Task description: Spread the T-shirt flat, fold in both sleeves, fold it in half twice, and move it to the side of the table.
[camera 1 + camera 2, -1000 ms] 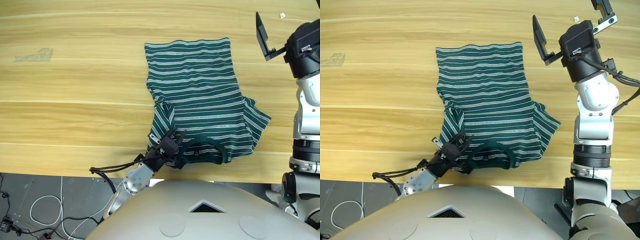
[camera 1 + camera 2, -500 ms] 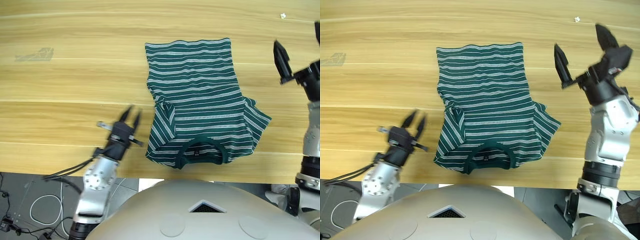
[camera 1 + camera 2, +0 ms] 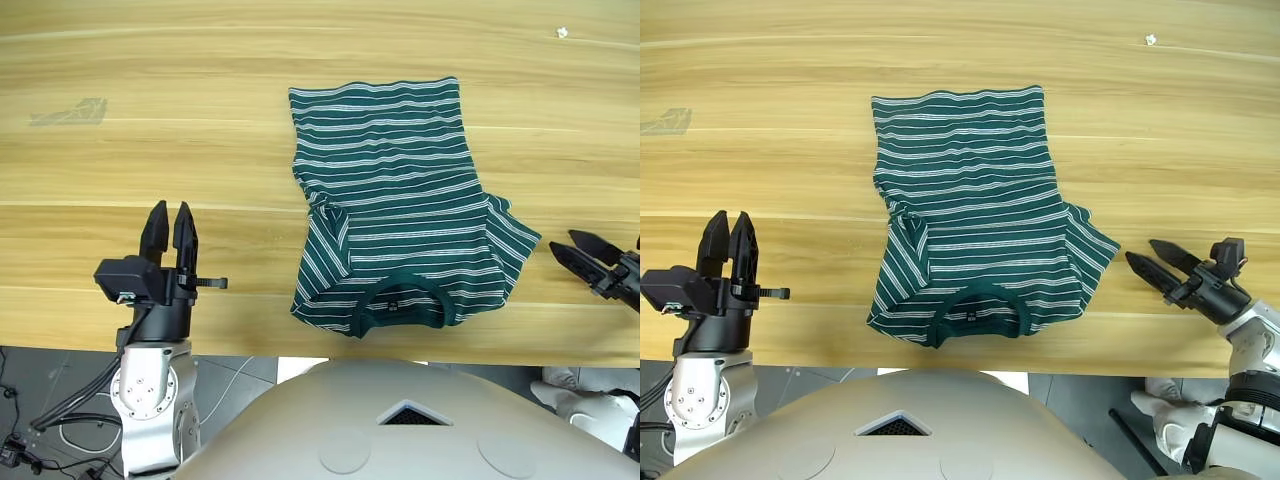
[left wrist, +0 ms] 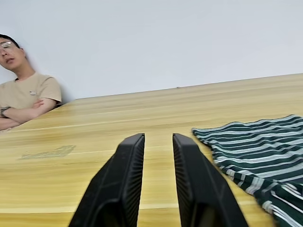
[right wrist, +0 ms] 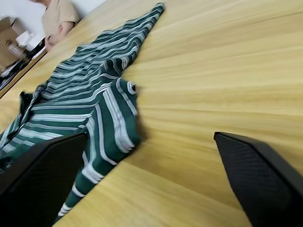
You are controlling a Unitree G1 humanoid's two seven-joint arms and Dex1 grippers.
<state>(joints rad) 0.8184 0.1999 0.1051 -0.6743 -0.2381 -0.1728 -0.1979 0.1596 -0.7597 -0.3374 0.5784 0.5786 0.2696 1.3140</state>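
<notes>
— How far along is the T-shirt [image 3: 400, 210]?
— It lies mid-worktop [image 3: 150, 120], collar toward the robot, roughly spread. The left-side sleeve [image 3: 325, 235] looks tucked in, though the bunching makes that uncertain. The right-side sleeve [image 3: 515, 245] sticks out. Both halvings and the move remain.
— Fingers?
— The left gripper's [image 3: 168, 208] are narrowly apart and empty. The right gripper's [image 3: 562, 241] are spread wide, near that sleeve.

I look down on a long table of pale wooden planks [image 3: 150, 160], with a faint grey smudge [image 3: 68, 110] toward its left, a small white scrap [image 3: 562, 32] toward its far right, a plain white wall [image 4: 165, 38] beyond its far edge, and dark grey floor [image 3: 50, 375] strewn with white and black cables [image 3: 80, 405] below its near edge.
</notes>
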